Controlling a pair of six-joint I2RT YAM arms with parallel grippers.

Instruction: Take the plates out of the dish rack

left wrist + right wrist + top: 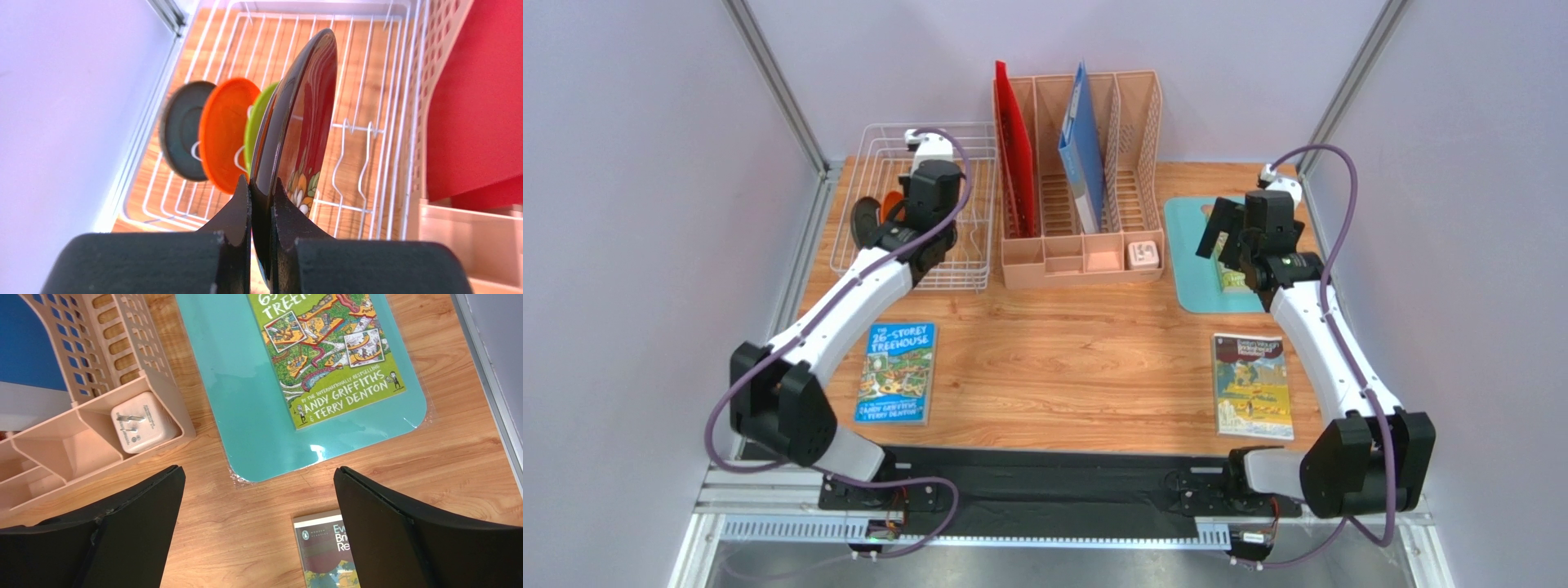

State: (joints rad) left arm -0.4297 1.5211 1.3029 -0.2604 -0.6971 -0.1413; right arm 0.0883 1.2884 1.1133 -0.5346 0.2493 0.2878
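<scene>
The white wire dish rack stands at the table's back left and fills the left wrist view. In it stand, on edge, a dark grey-teal plate, an orange plate, a lime green plate and a glossy dark red floral plate. My left gripper is over the rack and shut on the near rim of the dark red plate. My right gripper is open and empty, above the wood near the teal mat, at the back right of the table.
A peach file organizer with red and blue folders stands beside the rack. A white charger lies in its front tray. Books lie on the mat, at the front right and front left.
</scene>
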